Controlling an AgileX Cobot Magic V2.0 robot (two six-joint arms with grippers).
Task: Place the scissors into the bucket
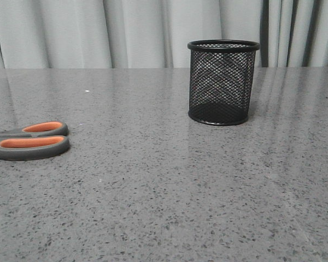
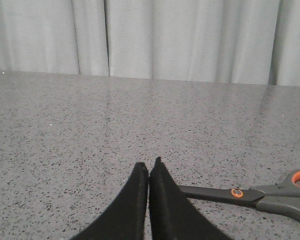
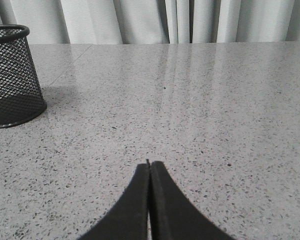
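Observation:
The scissors (image 1: 30,141) lie flat at the table's left edge in the front view, grey handles with orange lining, blades cut off by the frame. In the left wrist view the scissors (image 2: 250,195) lie beside my left gripper (image 2: 149,165), their blades running behind its fingers; that gripper is shut and empty. The bucket (image 1: 222,82), a black wire-mesh cup, stands upright right of centre, far back. It also shows in the right wrist view (image 3: 10,75), well apart from my right gripper (image 3: 150,164), which is shut and empty. Neither gripper shows in the front view.
The speckled grey stone tabletop (image 1: 164,191) runs back to a pale curtain (image 1: 126,33). Nothing else stands on it in these views.

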